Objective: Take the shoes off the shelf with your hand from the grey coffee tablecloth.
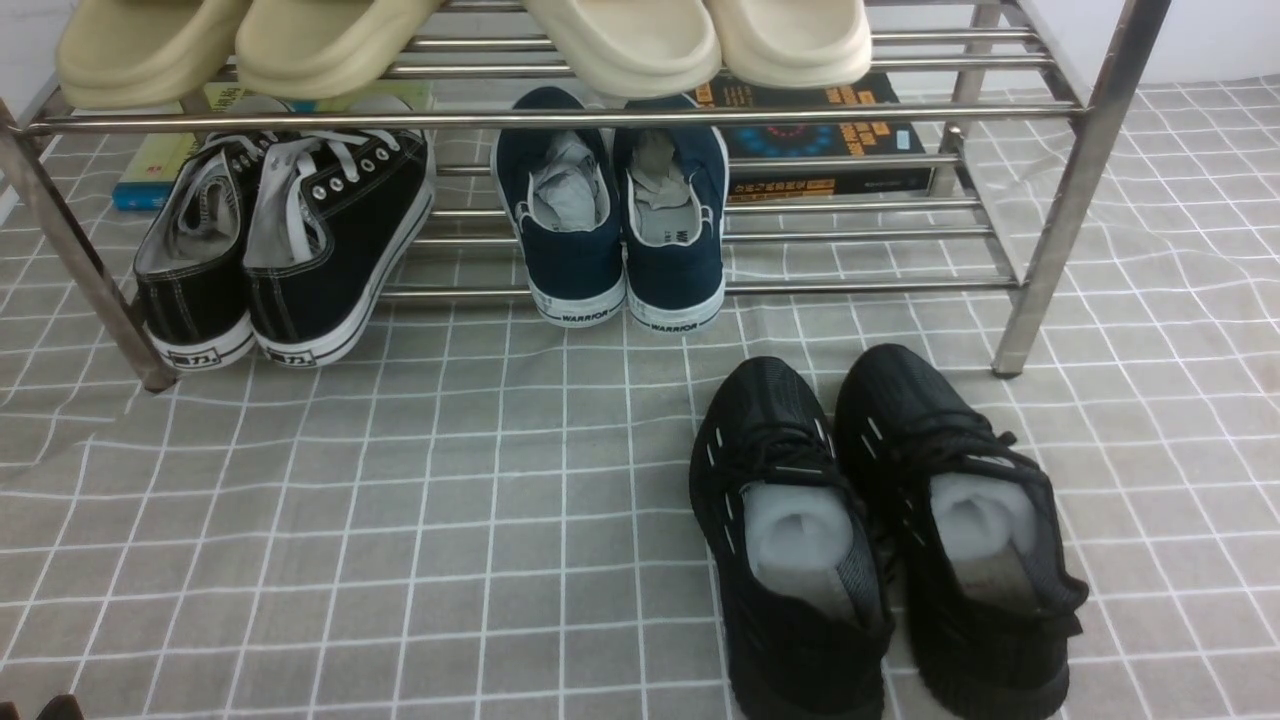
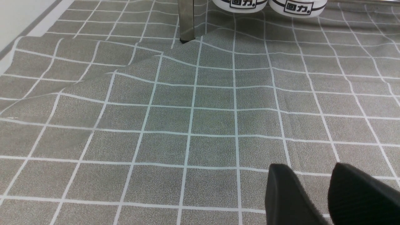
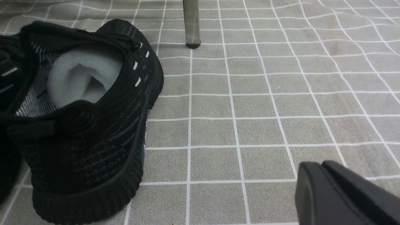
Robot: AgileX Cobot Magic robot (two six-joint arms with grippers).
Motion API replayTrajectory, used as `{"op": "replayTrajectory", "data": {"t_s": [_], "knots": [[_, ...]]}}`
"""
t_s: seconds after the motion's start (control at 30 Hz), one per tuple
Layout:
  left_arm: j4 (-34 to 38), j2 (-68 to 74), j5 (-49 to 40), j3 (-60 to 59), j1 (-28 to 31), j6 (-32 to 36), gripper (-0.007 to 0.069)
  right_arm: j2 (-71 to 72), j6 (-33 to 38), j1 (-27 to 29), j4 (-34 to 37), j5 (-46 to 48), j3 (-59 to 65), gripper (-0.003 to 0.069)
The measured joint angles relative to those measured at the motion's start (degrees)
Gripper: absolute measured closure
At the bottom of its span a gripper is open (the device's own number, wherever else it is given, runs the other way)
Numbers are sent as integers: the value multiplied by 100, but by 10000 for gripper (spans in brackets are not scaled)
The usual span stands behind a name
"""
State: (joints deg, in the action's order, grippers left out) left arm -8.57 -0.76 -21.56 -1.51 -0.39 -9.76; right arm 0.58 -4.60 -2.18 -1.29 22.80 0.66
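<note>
The shoes (image 1: 780, 440), an all-black knit pair with pale stuffing, stand side by side on the grey coffee tablecloth (image 1: 400, 520), just in front of the shelf (image 1: 560, 118) near its right leg. One shoe (image 3: 93, 131) fills the left side of the right wrist view. My right gripper (image 3: 318, 164) hovers over bare cloth beside that shoe, shut with nothing in it. In the left wrist view my left gripper (image 2: 309, 165) is open over bare cloth, far from the shoes. Only my left gripper's fingertips show in the front view, in the bottom left corner.
On the shelf's lower tier sit black canvas sneakers (image 1: 290, 240) with white soles and navy shoes (image 1: 620, 230). Beige slippers (image 1: 250, 40) lie on the top tier. Books (image 1: 830, 130) lie behind the shelf. Shelf legs (image 2: 186, 22) (image 3: 191, 25) stand on the wrinkled cloth.
</note>
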Motion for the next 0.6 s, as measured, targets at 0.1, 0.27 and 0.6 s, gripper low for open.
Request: {"op": "replayTrajectory", "data": {"t_s": [0.1,0.27,0.6], "knots": [[0,0,0,0,0,0,385,0,0,0,2,-6,2,617],[0,0,0,0,0,0,385,0,0,0,12,-17,7,609],[0,0,0,0,0,0,385,0,-4,0,18,-17,7,594]]}}
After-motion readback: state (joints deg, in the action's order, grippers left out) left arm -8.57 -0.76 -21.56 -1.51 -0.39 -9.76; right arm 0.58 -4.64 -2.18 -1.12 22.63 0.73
